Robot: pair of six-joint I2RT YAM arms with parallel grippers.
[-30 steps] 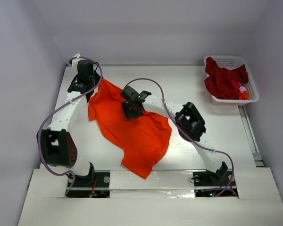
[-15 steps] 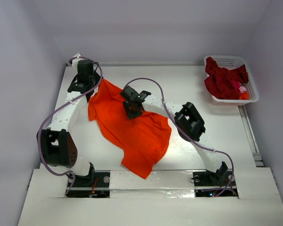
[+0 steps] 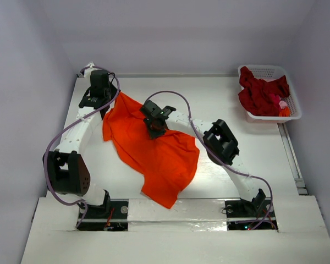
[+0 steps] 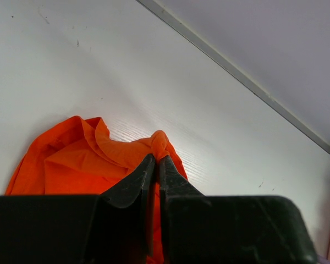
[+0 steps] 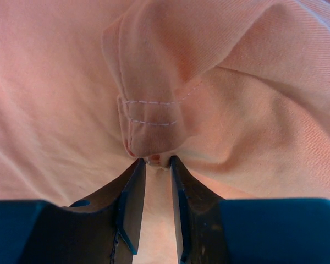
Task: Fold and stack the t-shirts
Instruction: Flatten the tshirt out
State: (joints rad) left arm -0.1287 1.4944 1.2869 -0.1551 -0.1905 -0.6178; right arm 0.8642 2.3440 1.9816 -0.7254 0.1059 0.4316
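Observation:
The bright orange t-shirt (image 3: 159, 159) lies crumpled and spread across the middle of the table. At its far left corner my left gripper (image 3: 110, 106) is shut, and the left wrist view shows a bunched tip of orange cloth (image 4: 160, 142) pinched between its jaws (image 4: 157, 158). My right gripper (image 3: 157, 129) is down on the shirt's upper middle. In the right wrist view its jaws (image 5: 158, 160) stand narrowly apart, not yet closed on a hemmed fold (image 5: 154, 121) with white stitching. Dark red t-shirts (image 3: 261, 93) lie heaped in the basket at the back right.
A white latticed basket (image 3: 267, 69) stands at the table's far right corner, with a bit of pink and orange cloth (image 3: 282, 105) among the red. A raised rail (image 3: 290, 154) runs along the table's right edge. The walls enclose the table at the back and left.
The right gripper's jaws have narrowed onto the fold of orange cloth. The left gripper has kept still, holding its corner. The shirt has barely shifted.

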